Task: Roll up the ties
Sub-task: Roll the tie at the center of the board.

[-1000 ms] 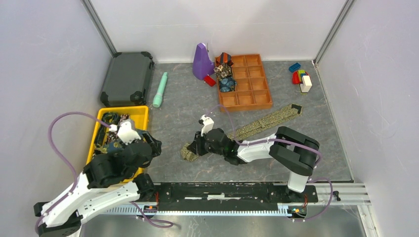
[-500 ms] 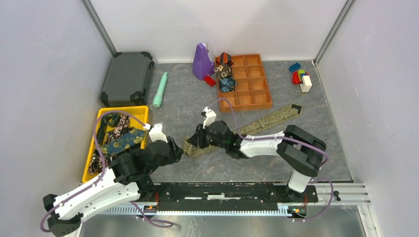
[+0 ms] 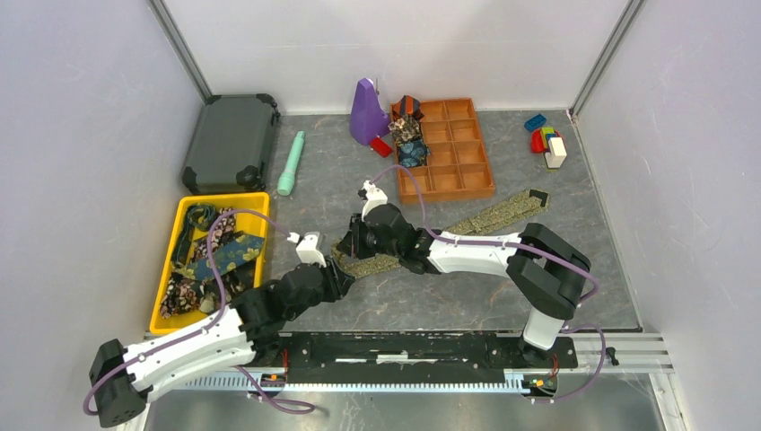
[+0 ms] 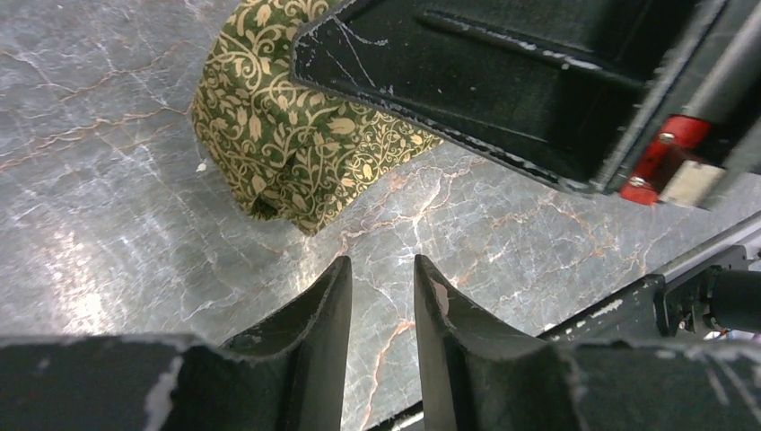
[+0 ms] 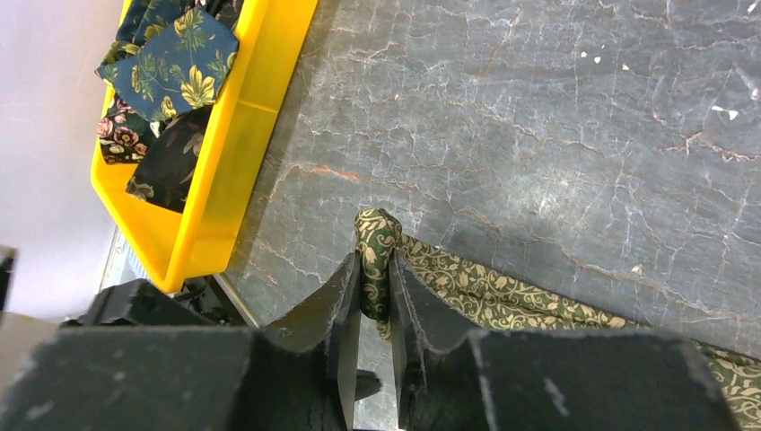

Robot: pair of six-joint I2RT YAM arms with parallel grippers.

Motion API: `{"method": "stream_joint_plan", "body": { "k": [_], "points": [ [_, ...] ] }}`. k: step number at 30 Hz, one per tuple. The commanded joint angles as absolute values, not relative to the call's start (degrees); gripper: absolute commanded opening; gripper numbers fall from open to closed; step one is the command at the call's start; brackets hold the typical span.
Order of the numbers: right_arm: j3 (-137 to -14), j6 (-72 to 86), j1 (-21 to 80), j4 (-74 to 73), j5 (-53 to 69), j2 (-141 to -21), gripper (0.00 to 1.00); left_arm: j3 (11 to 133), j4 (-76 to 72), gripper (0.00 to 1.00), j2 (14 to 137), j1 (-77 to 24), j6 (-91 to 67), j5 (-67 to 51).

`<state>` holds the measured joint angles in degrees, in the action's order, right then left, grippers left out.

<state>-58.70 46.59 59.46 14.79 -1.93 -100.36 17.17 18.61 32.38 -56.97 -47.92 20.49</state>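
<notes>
An olive-gold patterned tie (image 3: 485,217) lies as a long strip across the table, its near end folded into a small roll (image 5: 376,247). My right gripper (image 5: 376,285) is shut on that folded end and holds it just above the table; it also shows in the top view (image 3: 353,244). The same roll (image 4: 292,148) shows in the left wrist view, under the right gripper's black body. My left gripper (image 4: 380,296) is open and empty, a little short of the roll; it sits at the roll's near left in the top view (image 3: 334,280). More ties (image 3: 208,254) lie in the yellow bin.
The yellow bin (image 3: 253,202) stands at the left. An orange divided tray (image 3: 462,153) with rolled ties (image 3: 408,139) stands at the back, beside a purple object (image 3: 367,111). A teal cylinder (image 3: 292,163), a dark case (image 3: 231,142) and toy blocks (image 3: 546,141) lie around.
My left arm has swung from over the yellow bin rightward to the tie's rolled end. My right gripper has carried the tie's end a little up and away, still gripping it.
</notes>
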Motion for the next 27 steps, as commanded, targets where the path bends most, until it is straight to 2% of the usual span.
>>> {"method": "stream_joint_plan", "body": {
  "k": [1,8,17,27],
  "points": [
    [-59.7,48.5,59.2,14.4,-1.0,-100.4,0.23,14.0,2.4,0.38,35.9,-56.9,-45.8,20.4],
    [-59.0,48.3,59.2,14.1,-0.7,-98.9,0.23,13.6,-2.6,0.35,42.0,-57.0,-45.8,22.0],
    [-57.0,48.0,59.2,13.1,-1.4,-97.0,0.24,11.7,5.6,0.32,37.2,-57.0,-46.8,33.6],
    [-57.3,48.1,59.1,13.0,-0.4,-96.3,0.24,11.3,7.9,0.31,36.5,-57.0,-46.4,34.4]
  ]
}}
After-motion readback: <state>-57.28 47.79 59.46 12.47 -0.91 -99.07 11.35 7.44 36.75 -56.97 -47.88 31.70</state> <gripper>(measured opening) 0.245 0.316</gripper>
